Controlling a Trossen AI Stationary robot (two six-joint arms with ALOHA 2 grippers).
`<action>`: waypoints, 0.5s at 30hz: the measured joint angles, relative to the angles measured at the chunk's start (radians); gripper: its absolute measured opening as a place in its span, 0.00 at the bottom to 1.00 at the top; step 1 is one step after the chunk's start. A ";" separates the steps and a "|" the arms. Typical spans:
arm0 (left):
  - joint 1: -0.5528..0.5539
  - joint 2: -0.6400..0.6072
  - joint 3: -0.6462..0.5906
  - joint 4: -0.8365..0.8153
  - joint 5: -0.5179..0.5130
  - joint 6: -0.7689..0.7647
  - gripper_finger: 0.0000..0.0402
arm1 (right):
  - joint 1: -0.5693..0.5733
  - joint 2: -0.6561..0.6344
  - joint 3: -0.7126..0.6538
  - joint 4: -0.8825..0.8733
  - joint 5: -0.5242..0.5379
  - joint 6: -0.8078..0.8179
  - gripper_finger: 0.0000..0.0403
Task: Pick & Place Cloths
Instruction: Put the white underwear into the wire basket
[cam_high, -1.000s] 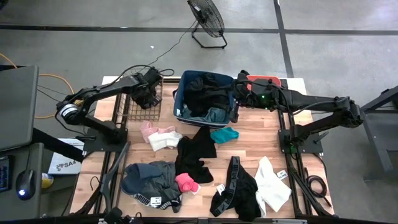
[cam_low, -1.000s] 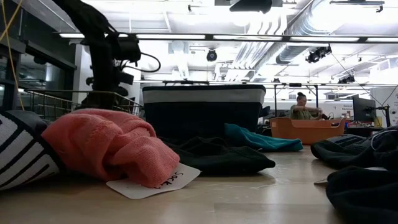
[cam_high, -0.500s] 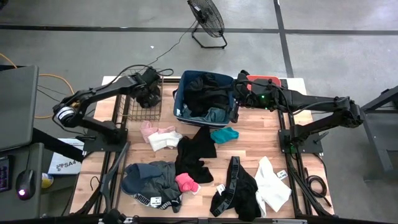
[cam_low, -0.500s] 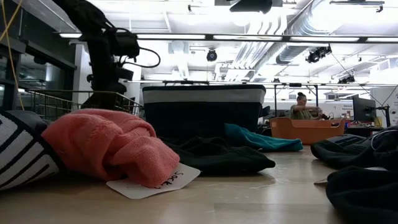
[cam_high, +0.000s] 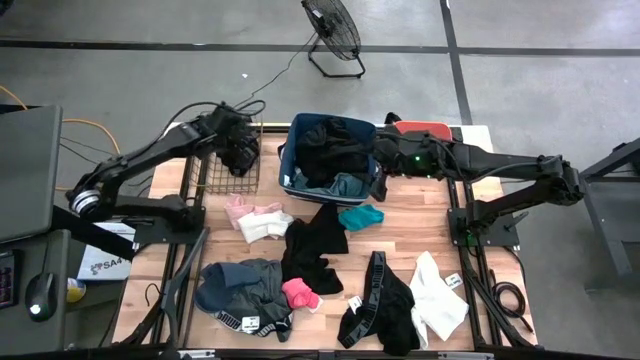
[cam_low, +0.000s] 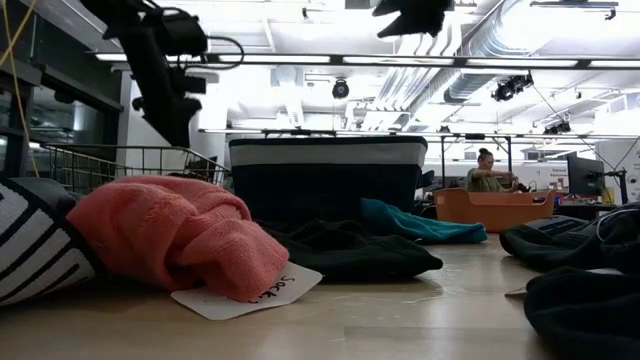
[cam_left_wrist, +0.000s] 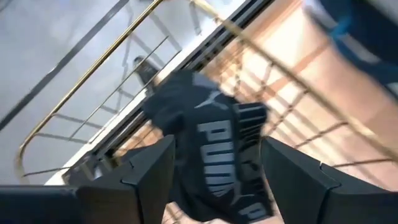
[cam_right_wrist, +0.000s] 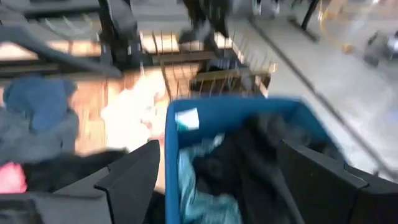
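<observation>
left gripper (cam_high: 238, 152) hangs above the wire basket (cam_high: 222, 185) at the table's far left, jaws parted and empty; its wrist view looks between the two spread fingers (cam_left_wrist: 149, 171) down at a black printed garment (cam_left_wrist: 214, 146) lying inside the basket, apart from the fingers. right gripper (cam_high: 383, 160) sits over the near-right rim of the blue fabric bin (cam_high: 287, 168), jaws spread wide, nothing between them; from its wrist the bin (cam_right_wrist: 236, 112) shows dark and teal cloth piled inside. outward on the table: pale pink and white pieces (cam_high: 255, 216) near the basket, a teal piece (cam_high: 361, 215) just in front of the bin, a black garment (cam_high: 315, 240) mid-table, a bright pink piece (cam_high: 300, 293) touching the grey-blue heap (cam_high: 240, 285), a black waistbanded piece (cam_high: 378, 310) beside a white one (cam_high: 438, 298) at front right. coral tub (cam_high: 425, 129) behind the right arm. most cloths remain loose on the table. risks, as judged: the black garment lies near the basket's wire wall, so a trailing edge could hang on the wire; the overlapping pink and grey pieces could come up together on one grab; the right gripper, high over the bin, could snag cloth already sorted or clip the soft rim.
</observation>
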 joint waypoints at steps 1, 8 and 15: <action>0.000 -0.014 0.000 0.000 0.021 0.000 0.58 | 0.000 -0.002 0.000 -0.033 0.000 0.016 0.78; 0.000 -0.126 0.000 0.023 0.159 -0.001 0.58 | 0.016 -0.004 0.000 -0.246 -0.033 0.125 0.78; 0.000 -0.193 0.000 0.077 0.289 -0.002 0.58 | 0.131 -0.004 0.000 -0.464 -0.063 0.284 0.78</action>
